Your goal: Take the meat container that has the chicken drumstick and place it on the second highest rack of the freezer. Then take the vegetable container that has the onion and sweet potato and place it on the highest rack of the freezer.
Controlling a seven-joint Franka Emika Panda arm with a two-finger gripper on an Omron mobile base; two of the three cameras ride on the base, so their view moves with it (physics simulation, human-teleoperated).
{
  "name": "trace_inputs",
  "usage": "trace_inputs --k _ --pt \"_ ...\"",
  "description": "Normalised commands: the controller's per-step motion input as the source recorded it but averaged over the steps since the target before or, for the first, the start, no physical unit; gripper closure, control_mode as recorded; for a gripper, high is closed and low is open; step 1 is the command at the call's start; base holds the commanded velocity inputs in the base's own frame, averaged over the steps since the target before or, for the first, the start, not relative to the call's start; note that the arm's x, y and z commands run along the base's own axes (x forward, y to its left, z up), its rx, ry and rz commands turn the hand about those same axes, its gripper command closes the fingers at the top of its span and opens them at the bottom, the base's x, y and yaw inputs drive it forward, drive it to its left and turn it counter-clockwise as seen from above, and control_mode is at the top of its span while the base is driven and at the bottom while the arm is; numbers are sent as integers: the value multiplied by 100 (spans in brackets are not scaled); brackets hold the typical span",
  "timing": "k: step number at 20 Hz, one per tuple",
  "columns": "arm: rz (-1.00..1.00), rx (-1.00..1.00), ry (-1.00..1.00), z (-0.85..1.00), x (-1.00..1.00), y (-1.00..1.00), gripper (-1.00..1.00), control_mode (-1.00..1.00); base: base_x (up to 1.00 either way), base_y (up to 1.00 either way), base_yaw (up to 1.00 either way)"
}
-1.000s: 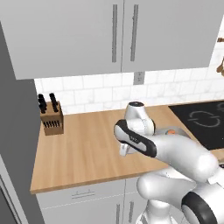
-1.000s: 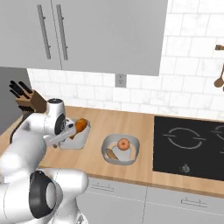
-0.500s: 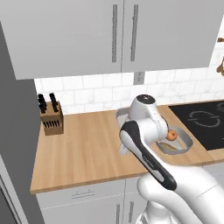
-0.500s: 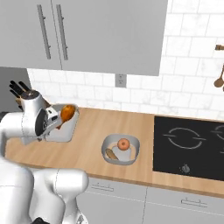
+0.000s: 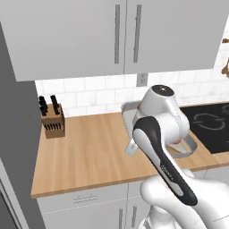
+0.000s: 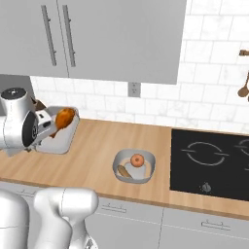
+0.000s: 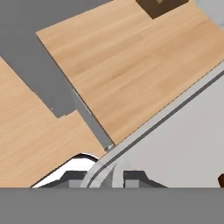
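The fingers [image 7: 106, 178] pinch the rim of the meat container [image 6: 59, 137], which hangs tilted above the left part of the wooden counter [image 6: 92, 155] with the chicken drumstick [image 6: 63, 118] in it, while the vegetable container [image 6: 134, 167] rests nearer the stovetop [image 6: 214, 163].

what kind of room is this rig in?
A simulated home kitchen: wooden counter under grey wall cabinets, a black induction cooktop, a knife block against the white tile backsplash.
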Motion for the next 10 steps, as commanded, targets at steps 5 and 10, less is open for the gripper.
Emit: trace_inputs --k 5,10 --pt "0 0 3 8 -18 0 100 -100 0 0 0" --pt "0 0 1 0 -1 0 100 -100 0 0 0"
